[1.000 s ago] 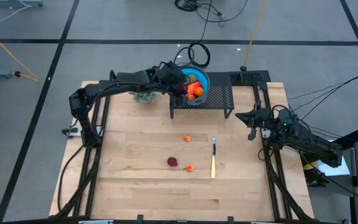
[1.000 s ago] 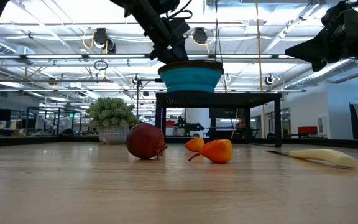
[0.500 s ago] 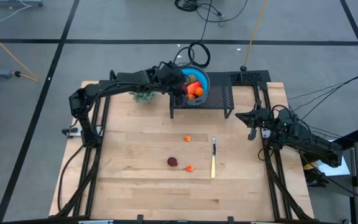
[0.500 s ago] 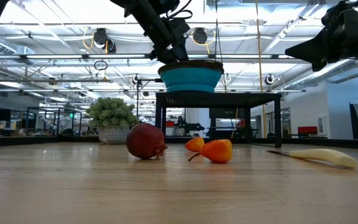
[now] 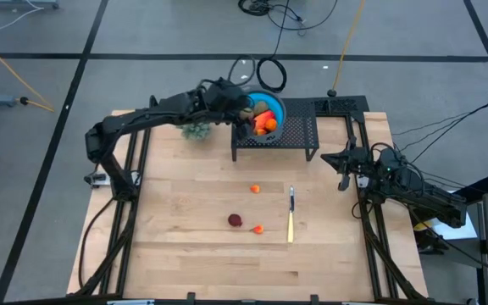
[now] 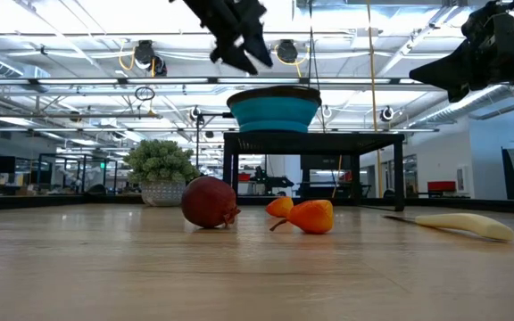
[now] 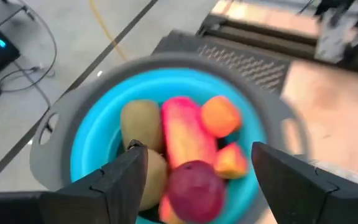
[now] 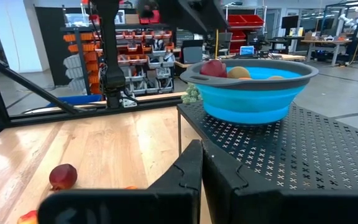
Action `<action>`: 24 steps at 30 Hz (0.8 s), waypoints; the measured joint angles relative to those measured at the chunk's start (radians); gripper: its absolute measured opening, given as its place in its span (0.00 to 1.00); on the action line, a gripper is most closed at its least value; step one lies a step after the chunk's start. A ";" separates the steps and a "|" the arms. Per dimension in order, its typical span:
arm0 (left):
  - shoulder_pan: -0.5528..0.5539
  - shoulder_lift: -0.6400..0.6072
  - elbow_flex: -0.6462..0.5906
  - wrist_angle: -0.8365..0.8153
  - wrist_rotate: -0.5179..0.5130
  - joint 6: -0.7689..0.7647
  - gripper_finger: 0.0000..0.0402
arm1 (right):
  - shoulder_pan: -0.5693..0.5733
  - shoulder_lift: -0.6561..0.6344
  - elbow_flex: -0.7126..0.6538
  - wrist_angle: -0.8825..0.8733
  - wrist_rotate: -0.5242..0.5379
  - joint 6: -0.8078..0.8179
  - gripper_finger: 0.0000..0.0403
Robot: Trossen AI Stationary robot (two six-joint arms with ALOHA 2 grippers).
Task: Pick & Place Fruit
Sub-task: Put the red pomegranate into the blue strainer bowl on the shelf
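Fruit [image 7: 185, 146] is piled in the blue bowl [image 5: 271, 105] on the black rack [image 5: 299, 135], upper centre; three pieces [image 5: 235, 220] are left on the table [image 5: 185, 246]. Left gripper [image 7: 194, 168] is held above the bowl, fingers spread and empty. Right gripper [image 8: 199, 168] is parked mid-right, fingers pressed together.

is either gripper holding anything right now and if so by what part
Nothing is held. The left gripper is open and empty above the blue bowl; the right gripper is shut and empty.
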State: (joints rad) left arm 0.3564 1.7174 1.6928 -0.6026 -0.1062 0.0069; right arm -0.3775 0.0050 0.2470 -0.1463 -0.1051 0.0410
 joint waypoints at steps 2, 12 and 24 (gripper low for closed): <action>-0.020 -0.026 0.003 0.005 0.001 -0.018 0.69 | 0.000 0.000 0.000 0.000 0.000 0.000 0.00; -0.192 -0.101 0.003 -0.049 0.001 -0.147 0.67 | 0.000 0.000 0.000 0.000 0.000 0.000 0.00; -0.417 -0.102 0.003 -0.168 0.002 -0.398 0.62 | 0.000 0.000 0.000 0.000 0.000 0.000 0.00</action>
State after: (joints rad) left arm -0.0604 1.6150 1.6962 -0.7708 -0.1047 -0.3912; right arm -0.3779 0.0051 0.2470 -0.1466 -0.1051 0.0406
